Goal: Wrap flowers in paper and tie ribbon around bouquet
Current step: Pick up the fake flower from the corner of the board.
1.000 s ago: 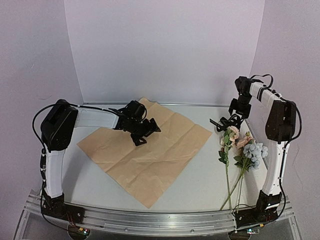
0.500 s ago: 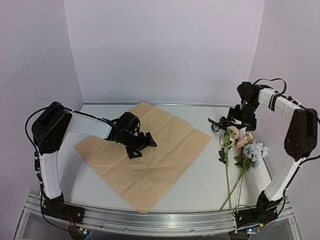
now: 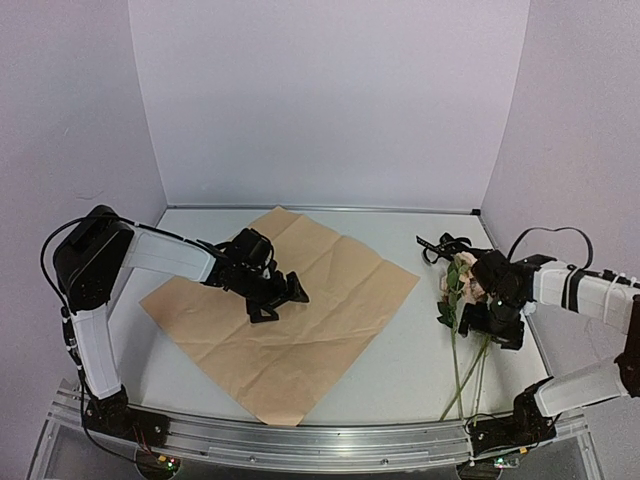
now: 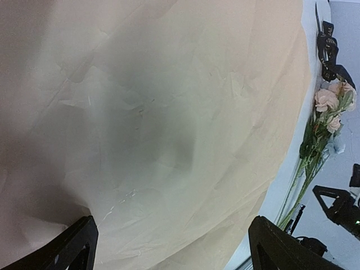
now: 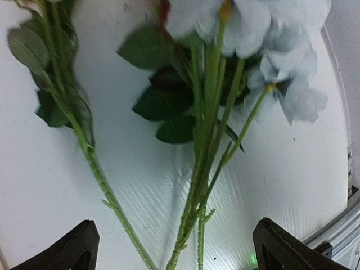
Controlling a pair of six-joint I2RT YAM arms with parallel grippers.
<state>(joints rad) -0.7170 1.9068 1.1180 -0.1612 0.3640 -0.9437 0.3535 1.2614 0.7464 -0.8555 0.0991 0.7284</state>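
R arm [image 3: 572, 287] down over flowers [image 3: 462, 275], blue blooms [image 5: 298, 95] hidden from top cam

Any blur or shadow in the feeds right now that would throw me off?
Right wrist: the flowers are soft, blooms blurriest at the top edge. Left wrist: a broad dark shadow on the paper. Top external: sharp, evenly lit.

One overview, two close-ups

From high behind the near edge, the top camera takes in the whole white table [image 3: 400, 350]; the left wrist camera faces the creased tan-peach paper sheet [image 4: 169, 112] close up — sharing the green-stemmed artificial flowers [image 4: 325, 101] with the right wrist's nearer view.
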